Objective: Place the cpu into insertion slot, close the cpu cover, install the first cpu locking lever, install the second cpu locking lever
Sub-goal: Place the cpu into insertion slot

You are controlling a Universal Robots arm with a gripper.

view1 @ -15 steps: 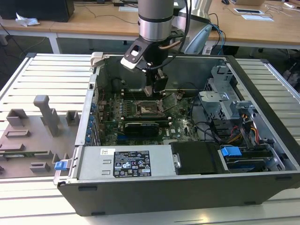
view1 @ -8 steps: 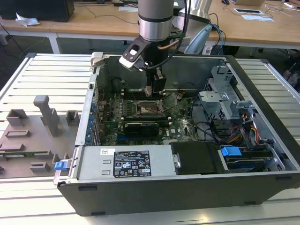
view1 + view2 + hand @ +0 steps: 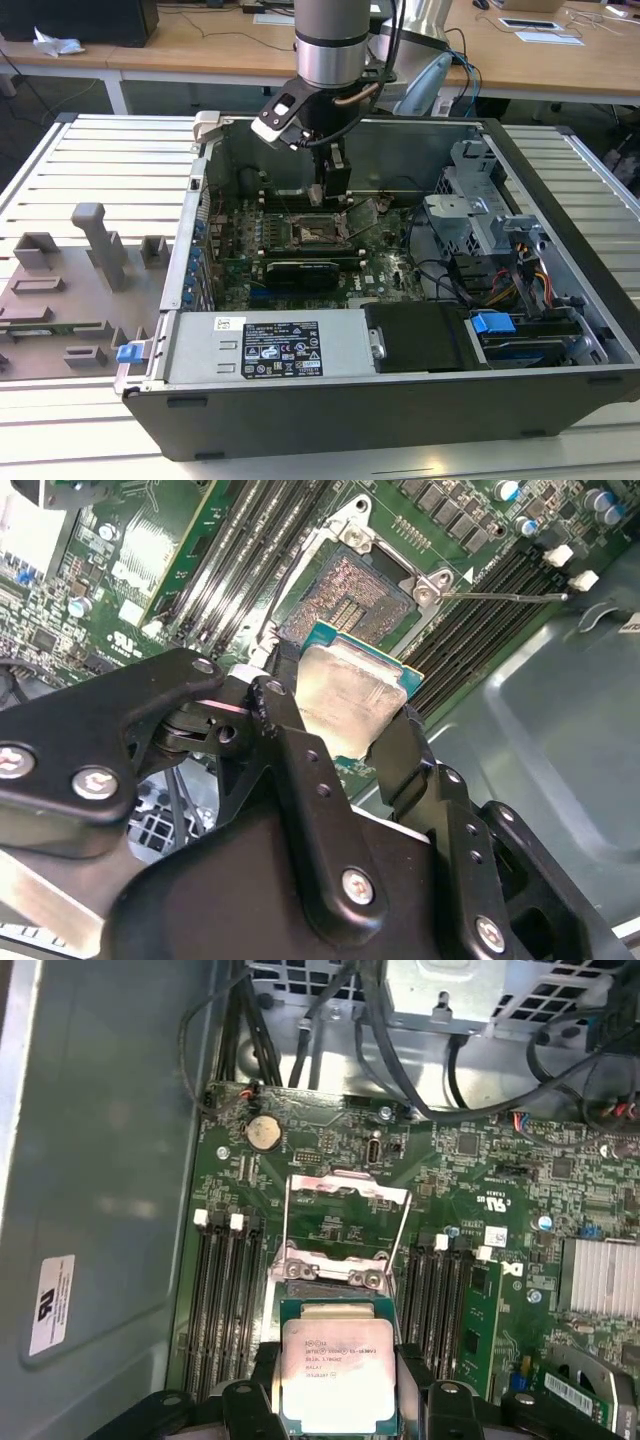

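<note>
My gripper (image 3: 333,200) hangs inside the open computer case, shut on the cpu (image 3: 345,695), a small square chip with a silvery top on a green base. In both wrist views the black fingers (image 3: 285,725) press on two opposite edges of the chip. The cpu (image 3: 335,1375) hovers just above the insertion slot (image 3: 345,595), whose dark pin field lies bare and partly hidden by the chip. The cpu cover (image 3: 345,1182) is folded back open beyond the socket. Thin wire locking levers (image 3: 408,1225) stand released along its sides, and one lever (image 3: 500,597) sticks out sideways.
Long black memory slots (image 3: 225,1300) flank the socket on both sides. The grey case wall (image 3: 100,1160) stands close by. Cables (image 3: 300,1040) run past the board's edge. A power supply (image 3: 270,350) and a drive bay with a blue tab (image 3: 492,322) fill the front. Grey fixtures (image 3: 90,250) sit outside, at the exterior view's left.
</note>
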